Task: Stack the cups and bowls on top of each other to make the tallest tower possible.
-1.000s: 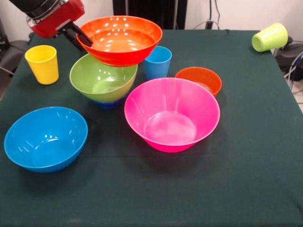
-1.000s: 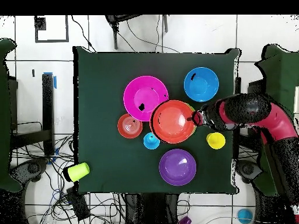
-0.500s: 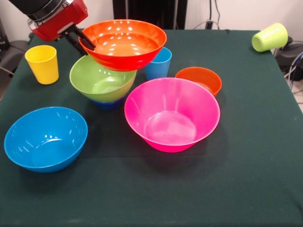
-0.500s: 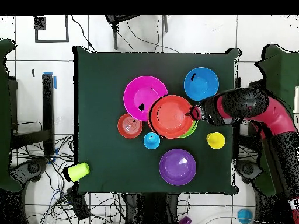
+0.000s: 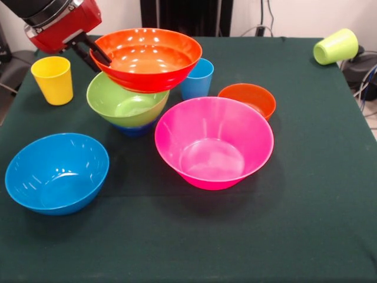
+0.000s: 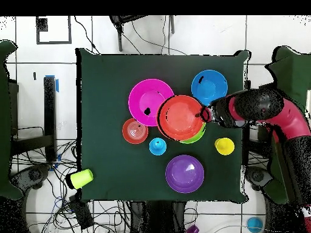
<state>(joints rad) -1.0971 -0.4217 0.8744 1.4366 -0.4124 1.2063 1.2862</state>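
Observation:
My gripper (image 5: 98,52) is shut on the left rim of the orange-red bowl (image 5: 147,59) and holds it just above the lime green bowl (image 5: 125,101). The green bowl rests on the small dark blue bowl (image 5: 133,129), which makes the tower. From overhead, the gripper (image 6: 204,114) holds the orange-red bowl (image 6: 180,117), which covers most of the green bowl (image 6: 196,137). The pink bowl (image 5: 213,141), light blue bowl (image 5: 57,172), small orange bowl (image 5: 247,99), yellow cup (image 5: 53,79) and light blue cup (image 5: 198,78) stand around. The lime green cup (image 5: 336,46) lies on its side. The purple bowl (image 6: 184,173) shows only overhead.
The dark green table (image 5: 306,194) has cables and equipment beyond its right edge. My red arm (image 6: 273,115) reaches in from the side where the yellow cup (image 6: 224,145) stands.
The gripper carried the orange-red bowl a little right, then back left and slightly nearer the front camera. The bowl now sits more level over the lime green bowl. Nothing else moved.

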